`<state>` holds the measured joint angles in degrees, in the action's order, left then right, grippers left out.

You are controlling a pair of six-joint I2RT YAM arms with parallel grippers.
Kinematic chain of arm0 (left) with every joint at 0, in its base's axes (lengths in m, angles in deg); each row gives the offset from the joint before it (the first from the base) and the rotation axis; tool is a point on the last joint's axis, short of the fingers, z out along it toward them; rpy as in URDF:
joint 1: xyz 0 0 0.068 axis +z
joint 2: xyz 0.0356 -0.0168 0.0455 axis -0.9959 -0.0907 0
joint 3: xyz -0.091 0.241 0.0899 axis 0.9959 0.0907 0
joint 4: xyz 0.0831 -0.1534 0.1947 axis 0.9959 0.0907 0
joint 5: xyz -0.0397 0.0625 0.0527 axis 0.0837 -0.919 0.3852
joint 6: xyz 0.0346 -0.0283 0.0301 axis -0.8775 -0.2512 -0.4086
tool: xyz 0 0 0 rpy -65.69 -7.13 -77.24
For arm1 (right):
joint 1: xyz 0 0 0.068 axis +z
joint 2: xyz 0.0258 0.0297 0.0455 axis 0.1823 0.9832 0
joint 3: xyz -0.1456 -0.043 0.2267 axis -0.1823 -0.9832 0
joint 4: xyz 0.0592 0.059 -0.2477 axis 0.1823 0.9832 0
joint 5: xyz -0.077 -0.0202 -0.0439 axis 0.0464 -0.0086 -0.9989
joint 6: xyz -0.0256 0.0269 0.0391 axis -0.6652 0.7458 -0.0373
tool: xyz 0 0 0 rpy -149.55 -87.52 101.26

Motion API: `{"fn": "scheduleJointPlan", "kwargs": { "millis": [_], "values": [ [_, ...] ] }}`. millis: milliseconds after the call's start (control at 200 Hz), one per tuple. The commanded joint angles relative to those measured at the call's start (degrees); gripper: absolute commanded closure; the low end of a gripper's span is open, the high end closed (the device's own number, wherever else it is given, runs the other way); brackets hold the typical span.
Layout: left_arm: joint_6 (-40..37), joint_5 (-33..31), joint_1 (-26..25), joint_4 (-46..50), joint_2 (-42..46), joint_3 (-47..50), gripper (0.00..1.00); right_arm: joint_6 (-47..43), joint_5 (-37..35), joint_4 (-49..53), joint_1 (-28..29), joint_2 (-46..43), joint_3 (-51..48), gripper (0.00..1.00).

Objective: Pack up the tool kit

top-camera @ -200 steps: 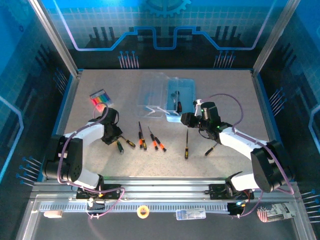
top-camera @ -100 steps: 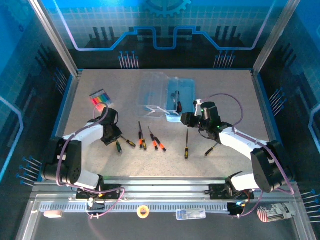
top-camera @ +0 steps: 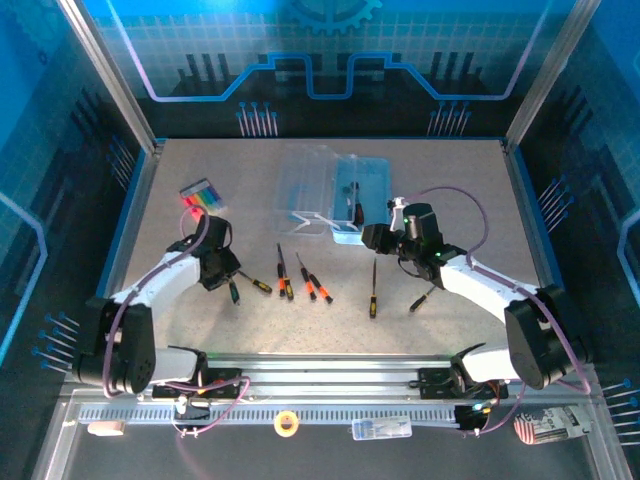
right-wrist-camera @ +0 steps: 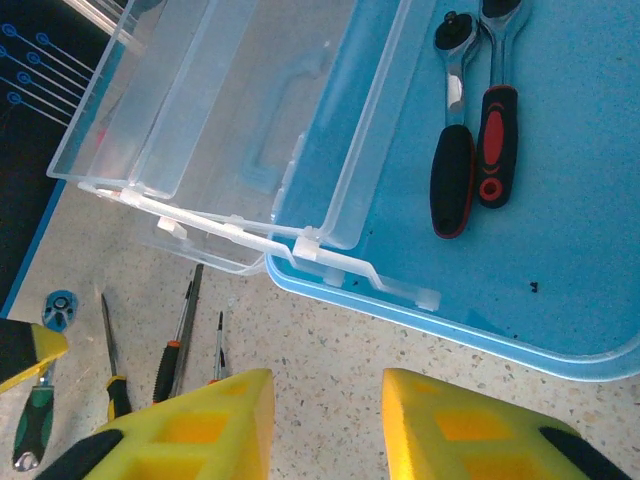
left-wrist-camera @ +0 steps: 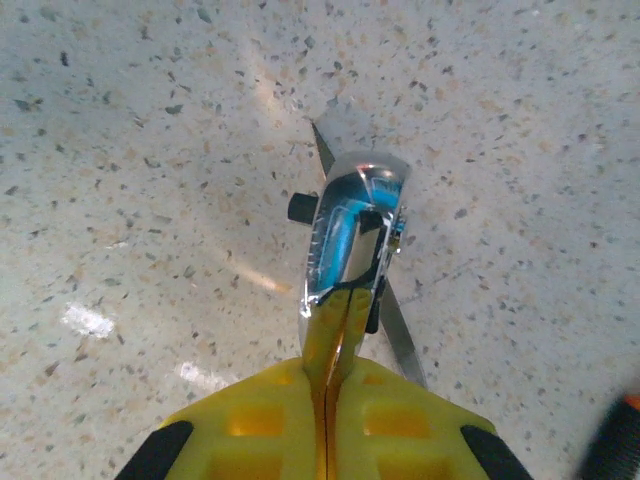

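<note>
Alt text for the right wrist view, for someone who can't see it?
The right hand, open and empty, hangs over the table by the edge of the blue case, which holds two ratchets. Its clear lid lies open beside it; screwdrivers lie nearby.

Handle of chrome tool (left-wrist-camera: 350, 225) hidden between the left jaws, orange-black object (left-wrist-camera: 615, 440) cut off at corner — blurred, unidentifiable
</note>
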<state>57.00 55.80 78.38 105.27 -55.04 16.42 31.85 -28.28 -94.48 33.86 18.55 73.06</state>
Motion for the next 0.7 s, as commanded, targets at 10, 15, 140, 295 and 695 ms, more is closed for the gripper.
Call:
{"fn": "scheduleJointPlan", "kwargs": {
  "millis": [10, 15, 140, 295, 695],
  "values": [
    [-2.0, -0.6, 0.4, 3.7, 5.3, -4.6, 1.00, -0.2, 0.4, -0.5, 1.0, -1.2, -0.5, 0.65],
    [-2.0, -0.6, 0.4, 3.8, 5.5, -4.7, 1.00, -0.2, 0.4, -0.5, 1.0, -1.2, -0.5, 0.65],
    [-1.6, 0.5, -0.6, 4.9, 7.8, -8.0, 1.00, -0.9, 1.4, -1.0, 1.5, -1.6, -0.5, 0.63],
    [-0.1, 1.3, -6.6, -0.5, 7.6, -9.8, 1.00, -2.7, 3.1, -1.1, 4.1, -0.3, 0.7, 0.60],
    [8.1, -5.3, -22.3, -19.4, 0.0, -10.8, 1.00, -3.5, 16.7, -11.9, 11.0, 3.8, 1.3, 0.38]
  ]
}}
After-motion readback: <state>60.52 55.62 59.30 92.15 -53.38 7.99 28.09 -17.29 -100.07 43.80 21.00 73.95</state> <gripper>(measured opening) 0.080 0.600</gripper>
